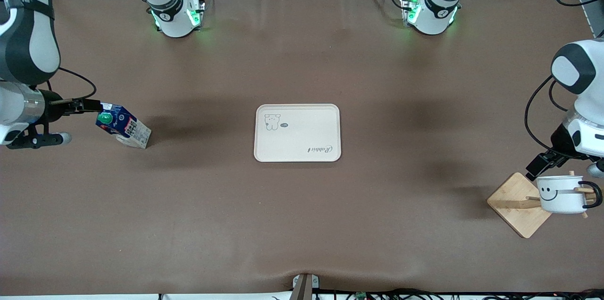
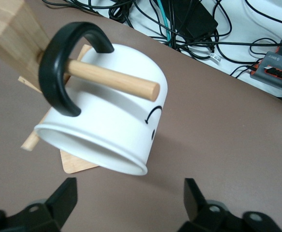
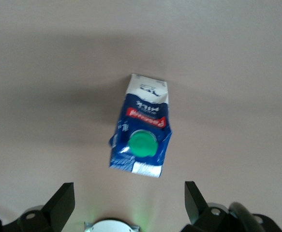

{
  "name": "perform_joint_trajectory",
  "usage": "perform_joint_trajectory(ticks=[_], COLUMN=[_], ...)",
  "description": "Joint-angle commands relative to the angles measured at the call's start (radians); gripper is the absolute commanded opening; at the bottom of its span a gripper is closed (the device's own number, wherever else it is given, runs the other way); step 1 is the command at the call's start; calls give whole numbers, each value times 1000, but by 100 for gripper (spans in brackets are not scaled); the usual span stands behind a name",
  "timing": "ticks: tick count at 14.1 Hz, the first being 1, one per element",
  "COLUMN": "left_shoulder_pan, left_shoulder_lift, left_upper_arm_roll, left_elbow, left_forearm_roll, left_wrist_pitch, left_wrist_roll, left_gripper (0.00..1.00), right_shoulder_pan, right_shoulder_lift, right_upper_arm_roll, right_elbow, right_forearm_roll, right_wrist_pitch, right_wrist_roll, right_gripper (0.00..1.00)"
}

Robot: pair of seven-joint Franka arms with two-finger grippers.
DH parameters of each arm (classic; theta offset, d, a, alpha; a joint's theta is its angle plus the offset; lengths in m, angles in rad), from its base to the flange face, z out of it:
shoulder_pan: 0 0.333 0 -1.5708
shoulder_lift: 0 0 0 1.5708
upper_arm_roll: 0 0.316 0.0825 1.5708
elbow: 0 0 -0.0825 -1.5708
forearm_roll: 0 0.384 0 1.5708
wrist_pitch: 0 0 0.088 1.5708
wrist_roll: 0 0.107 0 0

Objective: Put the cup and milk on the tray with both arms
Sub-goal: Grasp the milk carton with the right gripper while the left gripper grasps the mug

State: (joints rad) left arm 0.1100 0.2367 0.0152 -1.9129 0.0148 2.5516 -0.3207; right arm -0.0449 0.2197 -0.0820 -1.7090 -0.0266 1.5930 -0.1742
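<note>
The cream tray [image 1: 297, 132] lies flat at the table's middle with nothing on it. The dark-blue milk carton [image 1: 123, 126] with a green cap stands on the table toward the right arm's end. My right gripper [image 1: 89, 105] is open beside its top, apart from it; in the right wrist view the carton [image 3: 141, 128] lies ahead of the open fingers [image 3: 61, 203]. The white smiley cup [image 1: 561, 194] hangs by its black handle [image 2: 66, 72] on a wooden peg [image 2: 111, 79]. My left gripper [image 1: 542, 164] is open just by the cup [image 2: 111, 130], not touching.
The peg belongs to a wooden stand with a square base [image 1: 519, 208] at the left arm's end of the table. Cables and a power brick [image 2: 194, 21] lie past the table's edge near the stand. Brown table cloth [image 1: 302, 224] surrounds the tray.
</note>
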Motion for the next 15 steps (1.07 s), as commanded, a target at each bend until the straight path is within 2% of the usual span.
perform_joint_trajectory(ticks=[1,3,5,7,11,15], left_shoulder_pan=[2,5,5,5,7,5], left_shoulder_lift=[22,30,46,55,72,78], left_upper_arm_roll=[-3,-3,-3,-3,-3,-3], left_elbow=[3,9,11,14,43,60], left_forearm_roll=[0,28,71,79,143,152], left_wrist_pitch=[42,44,65,73,73,73], left_wrist_roll=[5,20,20,20,22,18], left_gripper=[86,82,72,60,52,34], right_shoulder_pan=[-38,-27,-12,-20,-27,-27], right_shoulder_lift=[-25,-22,-13,-13,-10,-11], right_upper_arm_roll=[13,15,15,13,13,13], right_elbow=[-125,-144,-179,-225,-253,-325], right_forearm_roll=[-16,-4,-6,-6,-7,-6], right_wrist_pitch=[120,146,194,235,255,324], right_wrist_roll=[36,70,160,160,171,185], right_gripper=[100,100,100,100,100,100])
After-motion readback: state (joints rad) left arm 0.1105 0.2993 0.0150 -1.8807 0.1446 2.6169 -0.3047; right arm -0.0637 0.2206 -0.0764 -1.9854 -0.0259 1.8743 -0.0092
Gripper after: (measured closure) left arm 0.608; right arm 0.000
